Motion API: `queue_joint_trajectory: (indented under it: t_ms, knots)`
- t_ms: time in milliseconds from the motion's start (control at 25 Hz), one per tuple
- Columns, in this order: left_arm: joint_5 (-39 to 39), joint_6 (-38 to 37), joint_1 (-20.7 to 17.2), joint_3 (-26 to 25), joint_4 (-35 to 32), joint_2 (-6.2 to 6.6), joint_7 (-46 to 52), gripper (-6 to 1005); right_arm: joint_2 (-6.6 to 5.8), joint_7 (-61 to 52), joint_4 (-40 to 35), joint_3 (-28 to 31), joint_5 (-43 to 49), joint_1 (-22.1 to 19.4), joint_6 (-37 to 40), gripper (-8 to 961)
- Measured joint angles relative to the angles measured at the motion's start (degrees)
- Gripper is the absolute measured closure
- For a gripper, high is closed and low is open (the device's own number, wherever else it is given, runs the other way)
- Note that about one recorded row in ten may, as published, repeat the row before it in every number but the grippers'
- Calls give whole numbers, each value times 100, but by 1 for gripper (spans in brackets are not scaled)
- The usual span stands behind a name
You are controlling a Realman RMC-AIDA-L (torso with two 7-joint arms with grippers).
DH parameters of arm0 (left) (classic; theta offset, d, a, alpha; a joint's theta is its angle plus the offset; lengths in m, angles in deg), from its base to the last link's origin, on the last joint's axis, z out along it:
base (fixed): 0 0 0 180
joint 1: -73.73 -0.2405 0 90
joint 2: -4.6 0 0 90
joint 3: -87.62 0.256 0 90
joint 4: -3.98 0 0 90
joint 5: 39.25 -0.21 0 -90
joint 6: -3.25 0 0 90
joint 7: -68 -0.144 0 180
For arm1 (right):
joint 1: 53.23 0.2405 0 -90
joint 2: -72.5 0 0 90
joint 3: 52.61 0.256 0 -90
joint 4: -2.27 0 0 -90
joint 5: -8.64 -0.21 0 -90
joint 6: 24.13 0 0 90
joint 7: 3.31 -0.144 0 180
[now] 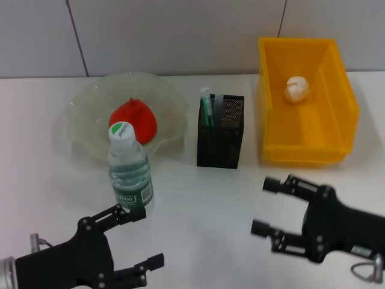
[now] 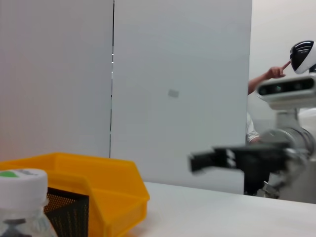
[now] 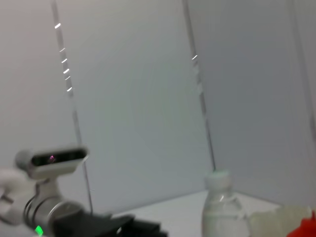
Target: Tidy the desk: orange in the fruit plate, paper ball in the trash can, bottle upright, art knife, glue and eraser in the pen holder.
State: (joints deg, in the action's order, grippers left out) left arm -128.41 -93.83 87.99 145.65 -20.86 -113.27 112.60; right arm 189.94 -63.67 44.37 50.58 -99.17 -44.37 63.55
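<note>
The orange (image 1: 133, 120) lies in the pale-green fruit plate (image 1: 84, 102) at the back left. The bottle (image 1: 129, 171) stands upright in front of the plate, white cap up; it also shows in the left wrist view (image 2: 22, 202) and the right wrist view (image 3: 220, 210). The black mesh pen holder (image 1: 221, 130) stands at the centre with a green-and-white stick in it. The paper ball (image 1: 298, 88) lies inside the yellow trash can (image 1: 307, 102). My left gripper (image 1: 144, 238) is open just in front of the bottle. My right gripper (image 1: 263, 206) is open at the front right. The eraser is not visible.
A white wall runs behind the table. The right arm's gripper shows far off in the left wrist view (image 2: 232, 158). The yellow trash can (image 2: 98, 187) and pen holder (image 2: 66, 212) stand close beside the bottle there.
</note>
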Motion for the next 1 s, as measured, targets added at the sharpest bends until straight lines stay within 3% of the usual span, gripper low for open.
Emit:
queue_joint_trajectory:
  t_ms: [80,160,480,1000]
  knots:
    - [1,59,5,1,9,-15,-6,172,131,334,-216,79,136,-43,61,165]
    - [1,60,-2,1,11,-16,-6,172,144,393,-281,91,139,-40,70,167]
    - [3,47,-38,5,15,-17,18,172,96,437,-559,95,207,68,154,167]
    - [4,80,-56,7,107,-17,6,173,123,511,-639,105,244,127,99,167]
